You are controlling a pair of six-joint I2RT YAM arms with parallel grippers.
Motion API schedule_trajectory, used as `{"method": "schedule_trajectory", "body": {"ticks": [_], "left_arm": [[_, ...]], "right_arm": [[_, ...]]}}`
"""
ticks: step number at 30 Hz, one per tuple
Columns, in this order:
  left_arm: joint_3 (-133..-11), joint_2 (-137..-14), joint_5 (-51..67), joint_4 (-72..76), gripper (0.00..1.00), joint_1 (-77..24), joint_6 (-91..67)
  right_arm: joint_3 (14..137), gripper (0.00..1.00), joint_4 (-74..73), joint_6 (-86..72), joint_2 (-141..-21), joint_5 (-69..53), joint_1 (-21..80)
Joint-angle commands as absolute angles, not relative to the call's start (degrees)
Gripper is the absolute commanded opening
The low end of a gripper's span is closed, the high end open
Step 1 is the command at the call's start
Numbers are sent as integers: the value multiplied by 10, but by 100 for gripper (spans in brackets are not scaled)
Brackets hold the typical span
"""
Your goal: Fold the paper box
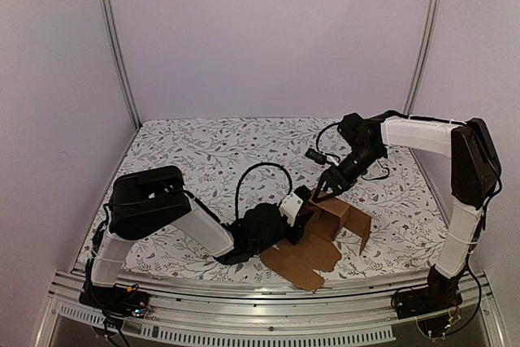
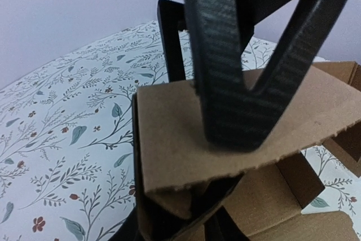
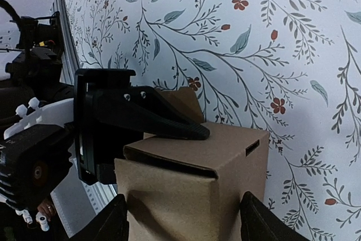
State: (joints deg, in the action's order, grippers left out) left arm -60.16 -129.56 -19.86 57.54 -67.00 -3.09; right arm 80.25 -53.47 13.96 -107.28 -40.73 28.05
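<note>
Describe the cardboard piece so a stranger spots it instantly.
Find the floral-patterned table cover; look at its near edge, right of centre, where the left gripper and right gripper meet. Between them sits the plain brown corrugated cardboard box, half folded, one notched flap lying flat: the only brown thing there.

No readable text, labels, or numbers anywhere
</note>
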Motion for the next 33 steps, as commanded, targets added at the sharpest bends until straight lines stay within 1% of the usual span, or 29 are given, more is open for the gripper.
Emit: {"method": "schedule_trajectory", "body": {"ticks": [1,5,8,11,15,17,21,24,25,26,28,29,31,33], "left_arm": [[-623,-1295,-180,557,32,-656,-30],[-626,-1293,-164,558,32,-649,-31],[-632,-1295,-155,555,27,-645,-30],[-640,-1300,-161,559,26,-643,-27],[-648,-1309,-169,584,27,-642,-28],[-660,-1315,-169,578,29,-642,-30],[-669,-1318,-147,577,29,-639,-38],[-663,-1305,-122,572,21,-635,-43],[-657,-1298,-113,571,20,-634,-46],[-649,-1291,-100,567,22,-629,-48],[-638,-1274,-72,549,31,-621,-53],[-633,-1266,-62,539,33,-617,-55],[-624,-1254,-46,530,33,-608,-57],[-621,-1251,-35,527,30,-598,-57]], "right_arm": [[816,63,-544,141,-1101,-439,274],[812,59,-543,146,-1118,-441,271],[811,55,-541,144,-1129,-457,268],[810,51,-530,128,-1132,-458,268],[802,53,-515,94,-1131,-428,267],[798,54,-512,89,-1130,-419,267],[794,53,-511,95,-1135,-412,267],[791,52,-514,106,-1141,-410,267],[791,52,-515,109,-1144,-414,267],[792,52,-517,113,-1146,-422,265],[795,53,-525,120,-1149,-440,261],[798,55,-531,123,-1151,-449,259],[806,58,-542,131,-1153,-461,257],[816,61,-553,140,-1156,-477,257]]}}
